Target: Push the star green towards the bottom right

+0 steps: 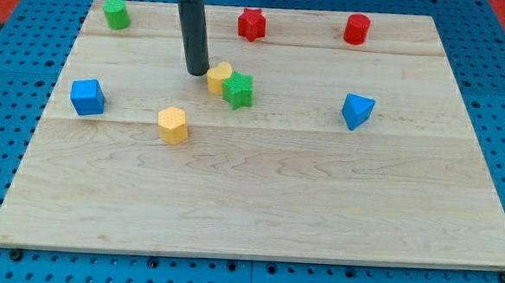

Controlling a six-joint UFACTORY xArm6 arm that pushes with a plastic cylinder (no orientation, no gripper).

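The wooden board (258, 202) is lying flat, carrying eight blocks. My tip (197, 72) is resting at ten o'clock of the green star (238, 90), just beside a yellow block (219, 76) that is touching the star. The tool is a plain rod, so it is neither opening nor gripping anything. The star is sitting slightly above board centre. Judgement: pushing steadily toward four o'clock, through the yellow block, is keeping the star on course.

Single camera, raised, looking down obliquely at wooden board (258, 202) from near edge; whole board in frame; no second view.
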